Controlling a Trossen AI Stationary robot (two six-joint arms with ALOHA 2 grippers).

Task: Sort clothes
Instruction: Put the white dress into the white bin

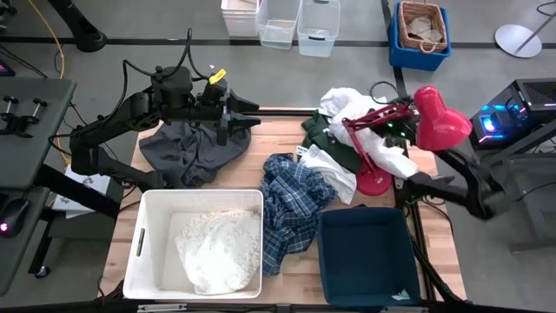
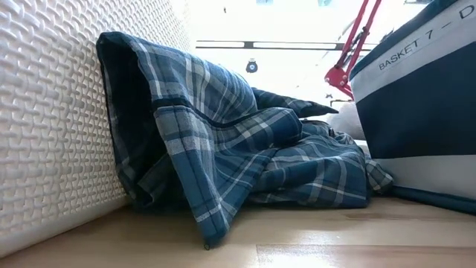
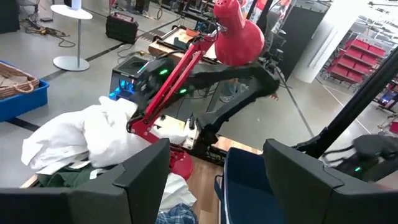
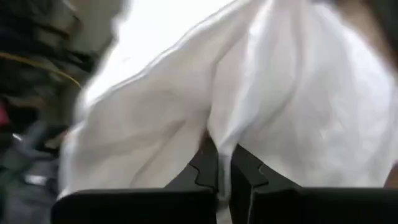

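Your left gripper (image 1: 246, 117) hangs over the far left part of the bench (image 1: 287, 269), high above the dark grey garment (image 1: 195, 152) that lies spread there. Its fingers (image 3: 146, 168) are spread wide and hold nothing.

Your right gripper (image 4: 217, 163) is at the far right side of the bench, under the red desk lamp (image 1: 408, 130). In the right wrist view its fingers (image 4: 202, 165) are pressed almost together and they pinch a fold of the white garment (image 4: 261, 106). In the high view this white garment (image 1: 347, 104) lies in the pile at the far right, on top of the dark green garment (image 1: 326, 135).

The blue-and-white plaid shirt (image 1: 291, 204) lies crumpled in the middle of the bench, between the white bin (image 1: 143, 252) and the navy bin (image 1: 334, 278). In the low view you see it lean against the wall of the white bin (image 2: 52, 126) and it reaches close to the navy bin (image 2: 416, 104). Another white garment (image 1: 217, 248) lies already inside the white bin.
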